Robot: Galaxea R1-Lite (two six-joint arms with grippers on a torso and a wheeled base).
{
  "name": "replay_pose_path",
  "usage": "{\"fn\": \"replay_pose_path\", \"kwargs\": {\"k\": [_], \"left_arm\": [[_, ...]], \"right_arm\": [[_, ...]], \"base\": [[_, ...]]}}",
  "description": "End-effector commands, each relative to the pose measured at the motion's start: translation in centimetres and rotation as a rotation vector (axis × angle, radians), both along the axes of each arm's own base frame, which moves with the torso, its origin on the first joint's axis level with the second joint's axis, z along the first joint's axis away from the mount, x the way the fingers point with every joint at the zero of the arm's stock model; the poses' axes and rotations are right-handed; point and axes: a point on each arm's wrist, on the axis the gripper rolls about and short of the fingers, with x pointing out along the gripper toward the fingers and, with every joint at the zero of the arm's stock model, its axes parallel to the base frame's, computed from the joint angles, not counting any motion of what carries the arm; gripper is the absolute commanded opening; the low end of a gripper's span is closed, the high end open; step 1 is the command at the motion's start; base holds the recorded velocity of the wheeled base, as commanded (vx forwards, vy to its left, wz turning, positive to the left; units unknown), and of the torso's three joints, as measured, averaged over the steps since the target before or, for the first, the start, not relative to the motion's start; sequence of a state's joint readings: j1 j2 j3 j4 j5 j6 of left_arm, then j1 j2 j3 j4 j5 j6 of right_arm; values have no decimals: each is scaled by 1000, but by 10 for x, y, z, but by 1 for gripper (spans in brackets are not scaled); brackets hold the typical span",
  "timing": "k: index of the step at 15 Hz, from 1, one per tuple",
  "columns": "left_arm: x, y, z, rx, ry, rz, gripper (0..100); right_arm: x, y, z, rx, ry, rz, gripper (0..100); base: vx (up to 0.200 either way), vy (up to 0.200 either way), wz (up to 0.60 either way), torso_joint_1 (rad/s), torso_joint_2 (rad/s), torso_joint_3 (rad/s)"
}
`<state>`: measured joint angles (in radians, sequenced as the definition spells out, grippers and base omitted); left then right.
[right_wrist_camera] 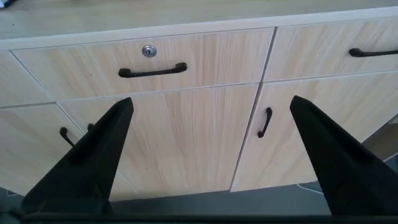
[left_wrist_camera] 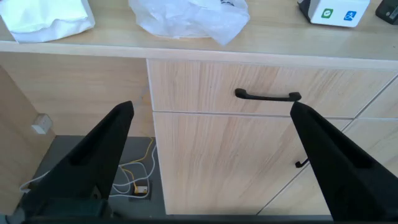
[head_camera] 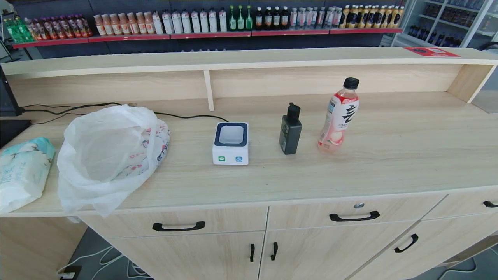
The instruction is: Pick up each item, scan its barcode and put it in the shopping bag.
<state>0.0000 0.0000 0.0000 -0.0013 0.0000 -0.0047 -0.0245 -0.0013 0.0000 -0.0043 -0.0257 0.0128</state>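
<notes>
Counter scene, both grippers held low in front of the cabinet. My left gripper has its fingers spread wide, holding nothing, facing a drawer handle below the counter edge. My right gripper is equally wide and unloaded, before the drawer with the round lock.

On the counter, from left to right:
- **Tissue pack**: cut off by the frame's left edge.
- **Shopping bag**: mouth open toward me, with its lower fold hanging over the front edge.
- **Scanner**: window up, well apart from the bag.
- **Dark bottle**: upright.
- **Pink drink bottle**: upright, near the dark bottle but not touching it.

Right of the pink bottle the wood surface continues to the side wall. A raised shelf with a thin divider bounds the back. A cable runs behind the bag to the scanner.

A printed shape shows through the bag's film, but I cannot tell what it is. No barcode is legible on either bottle.
</notes>
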Motion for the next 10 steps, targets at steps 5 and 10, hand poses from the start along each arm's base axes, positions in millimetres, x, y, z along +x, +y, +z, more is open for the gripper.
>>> {"fn": "replay_pose_path", "kwargs": {"k": [5, 10], "left_arm": [[0, 0, 0, 0, 0, 0, 100], [0, 0, 0, 3, 0, 0, 100]], "right_arm": [[-16, 1, 47, -19, -196, 10, 100], [42, -1, 131, -24, -323, 9, 100]], "base": [[0, 0, 0, 0, 0, 0], [0, 0, 0, 0, 0, 0]]}}
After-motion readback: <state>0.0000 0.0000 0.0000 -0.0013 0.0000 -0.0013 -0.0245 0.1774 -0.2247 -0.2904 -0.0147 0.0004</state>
